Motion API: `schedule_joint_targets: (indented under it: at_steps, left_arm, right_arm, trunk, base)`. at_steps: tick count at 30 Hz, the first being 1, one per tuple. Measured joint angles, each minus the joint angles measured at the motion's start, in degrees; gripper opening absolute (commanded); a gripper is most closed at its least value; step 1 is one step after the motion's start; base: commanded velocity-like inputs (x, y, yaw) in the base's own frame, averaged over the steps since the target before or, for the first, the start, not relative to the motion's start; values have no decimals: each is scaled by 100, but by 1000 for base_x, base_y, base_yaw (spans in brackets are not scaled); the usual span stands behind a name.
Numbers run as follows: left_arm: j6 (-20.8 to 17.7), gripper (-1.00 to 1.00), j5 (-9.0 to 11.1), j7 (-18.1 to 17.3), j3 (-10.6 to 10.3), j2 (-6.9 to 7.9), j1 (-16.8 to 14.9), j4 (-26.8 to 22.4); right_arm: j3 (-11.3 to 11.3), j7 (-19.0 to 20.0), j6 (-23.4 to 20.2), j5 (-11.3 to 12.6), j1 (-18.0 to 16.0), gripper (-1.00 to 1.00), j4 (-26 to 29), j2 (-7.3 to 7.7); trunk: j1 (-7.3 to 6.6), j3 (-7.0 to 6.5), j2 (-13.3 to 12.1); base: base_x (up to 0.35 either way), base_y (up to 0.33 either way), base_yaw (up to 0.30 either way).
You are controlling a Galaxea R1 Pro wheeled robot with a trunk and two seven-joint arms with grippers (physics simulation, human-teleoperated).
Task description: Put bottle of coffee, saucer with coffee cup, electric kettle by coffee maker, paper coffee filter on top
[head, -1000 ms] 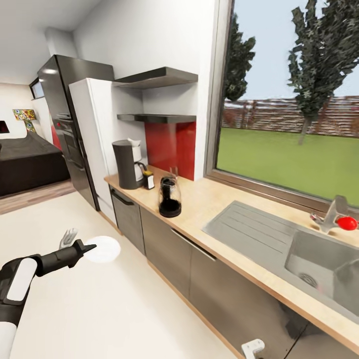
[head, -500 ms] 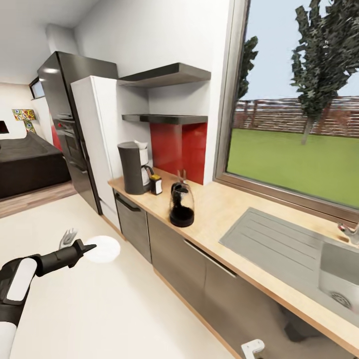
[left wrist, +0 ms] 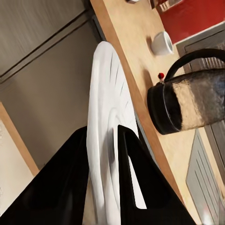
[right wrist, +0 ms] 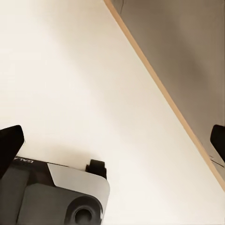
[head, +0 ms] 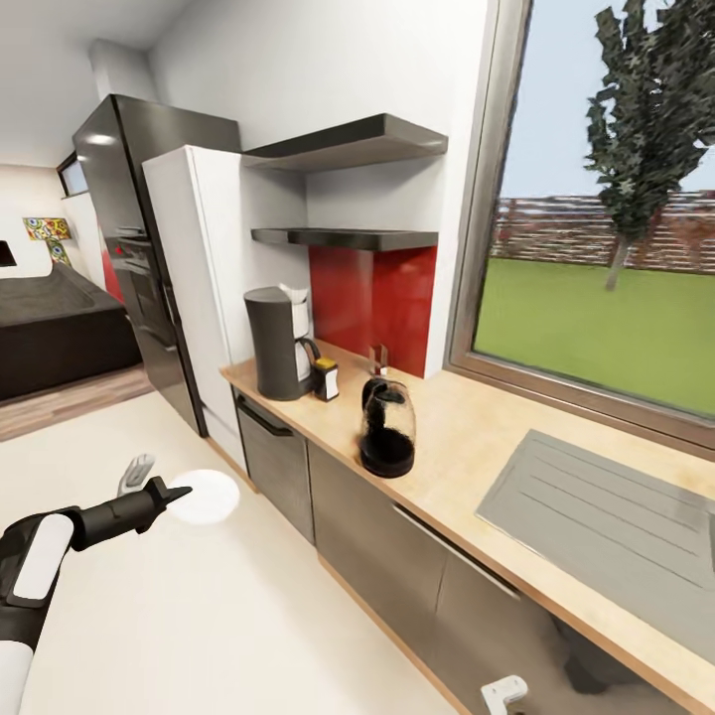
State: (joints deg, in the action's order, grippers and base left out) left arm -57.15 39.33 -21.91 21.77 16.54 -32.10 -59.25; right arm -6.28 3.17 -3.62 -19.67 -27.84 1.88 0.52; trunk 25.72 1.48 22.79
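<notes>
White saucer [head: 206, 497] clamped on edge in left gripper [head: 171, 494], over floor, short of counter [head: 467, 437]. Maker [head: 274, 343], bottle [head: 326, 378], kettle [head: 387, 429] sit rightward. View has swung since earlier, sink gone: base repositioning. Right gripper [right wrist: 112, 145] spread, empty.

Your white saucer [head: 206, 496] is off the table [head: 467, 437]; coffee maker [head: 275, 343], filter [head: 296, 295], bottle [head: 326, 378], kettle [head: 387, 427] stand there.

Bright, even daylight from the window [head: 596, 268]; soft shadows under the shelves [head: 348, 238]; wide-angle stretching at the edges, slight blur.
</notes>
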Motion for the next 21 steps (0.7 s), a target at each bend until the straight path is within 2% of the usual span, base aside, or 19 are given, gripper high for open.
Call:
schedule_joint_targets:
  at_steps: [21]
  left_arm:
    - [0, -100, -18, 0, 8, 0, 0, 8]
  right_arm:
    - [-1, 8, -8, -7, -1, 100, -13, 15]
  trunk:
    - [0, 0, 0]
  base:
    - [292, 207, 0]
